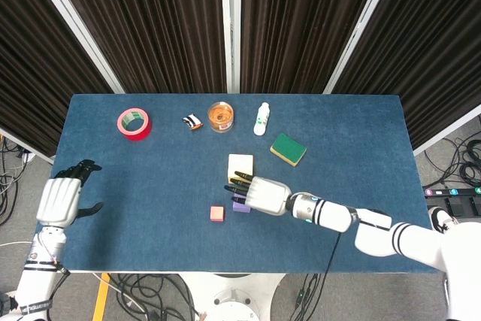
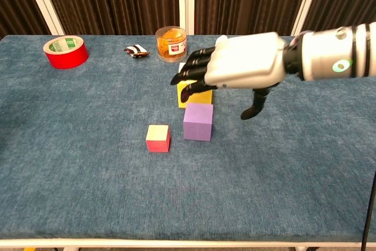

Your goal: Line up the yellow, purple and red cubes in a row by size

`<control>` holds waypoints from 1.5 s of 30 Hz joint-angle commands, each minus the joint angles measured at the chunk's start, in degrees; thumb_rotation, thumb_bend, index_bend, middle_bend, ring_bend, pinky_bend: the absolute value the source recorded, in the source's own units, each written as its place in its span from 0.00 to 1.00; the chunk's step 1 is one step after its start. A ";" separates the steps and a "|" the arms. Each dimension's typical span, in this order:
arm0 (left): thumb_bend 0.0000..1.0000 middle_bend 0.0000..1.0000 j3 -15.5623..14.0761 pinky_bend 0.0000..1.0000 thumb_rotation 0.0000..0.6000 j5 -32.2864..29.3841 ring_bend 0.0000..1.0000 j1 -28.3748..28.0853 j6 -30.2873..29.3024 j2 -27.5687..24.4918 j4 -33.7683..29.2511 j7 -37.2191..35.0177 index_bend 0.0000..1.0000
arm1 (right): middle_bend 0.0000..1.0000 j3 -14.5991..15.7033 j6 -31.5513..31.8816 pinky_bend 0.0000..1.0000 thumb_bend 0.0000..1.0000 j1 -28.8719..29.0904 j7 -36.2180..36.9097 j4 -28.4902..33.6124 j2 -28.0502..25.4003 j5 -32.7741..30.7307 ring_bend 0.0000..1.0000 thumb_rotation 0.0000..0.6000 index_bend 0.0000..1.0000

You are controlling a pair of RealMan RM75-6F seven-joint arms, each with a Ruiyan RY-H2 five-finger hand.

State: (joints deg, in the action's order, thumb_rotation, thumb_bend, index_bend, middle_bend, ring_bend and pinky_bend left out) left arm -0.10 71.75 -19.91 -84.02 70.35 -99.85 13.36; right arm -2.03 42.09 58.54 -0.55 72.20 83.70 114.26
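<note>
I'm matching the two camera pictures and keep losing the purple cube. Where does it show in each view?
Head view: the purple cube is low centre, mostly hidden under the right hand, only its near edge showing.
Chest view: centre, fully visible, just below the hand's fingers.
Shared landmark: the red cube sits just left of it in both views.

Bright, even light from above. Soft small shadows under things on the table (image 2: 70,163). No glare. Pics pretty sharp, curtains (image 1: 150,28) look dark.
</note>
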 commanded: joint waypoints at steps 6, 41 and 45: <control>0.11 0.32 1.17 0.39 1.00 -0.30 0.34 1.60 1.39 -0.37 0.00 -2.11 0.34 | 0.00 2.65 5.21 0.00 0.06 1.54 -3.53 -8.01 6.57 0.87 0.00 1.00 0.23; 0.09 0.31 4.61 0.37 1.00 -0.65 0.34 5.19 4.73 -0.67 0.31 -4.65 0.33 | 0.02 6.79 10.07 0.00 0.21 6.08 -3.92 -21.88 14.74 -2.85 0.00 1.00 0.48; 0.09 0.31 4.78 0.36 1.00 -0.70 0.34 5.42 5.00 -0.63 0.34 -4.58 0.34 | 0.02 7.21 10.28 0.00 0.21 6.38 -3.72 -23.40 15.66 -3.16 0.00 1.00 0.48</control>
State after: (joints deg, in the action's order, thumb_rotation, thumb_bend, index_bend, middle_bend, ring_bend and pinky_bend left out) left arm 4.68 71.06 -14.50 -79.03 69.73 -99.51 8.78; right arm 5.05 52.30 64.81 -4.35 49.04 99.14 111.22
